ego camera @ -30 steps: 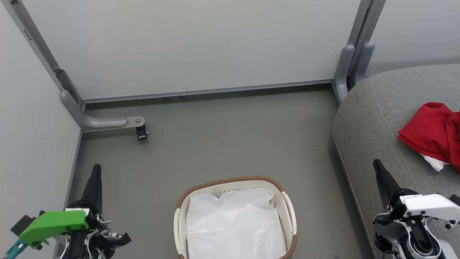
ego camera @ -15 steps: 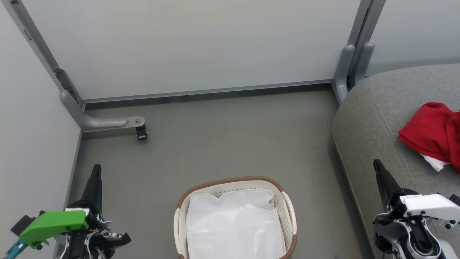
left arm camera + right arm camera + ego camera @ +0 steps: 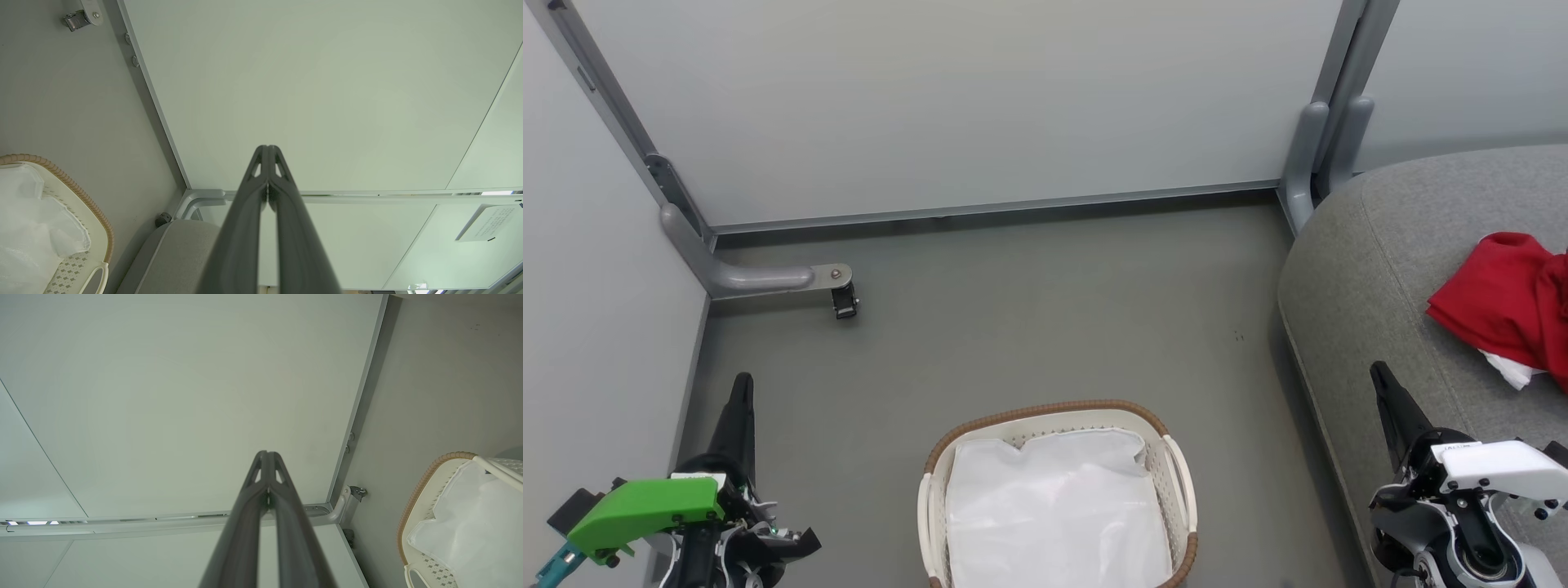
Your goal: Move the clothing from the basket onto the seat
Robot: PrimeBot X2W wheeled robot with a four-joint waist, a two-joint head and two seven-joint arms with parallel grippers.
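The red clothing lies crumpled on the grey seat at the right edge of the head view, a white bit showing under it. The off-white basket with a brown rim stands on the floor at bottom centre, holding just its white liner. My left gripper is shut at the lower left, well left of the basket, holding nothing. My right gripper is shut at the lower right over the seat's front edge, left of and below the clothing. Both wrist views show fingers pressed together with the basket's rim at one side.
Pale partition panels close off the back and left. Their grey metal feet and a small caster stand on the grey floor. Another post stands by the seat's back corner.
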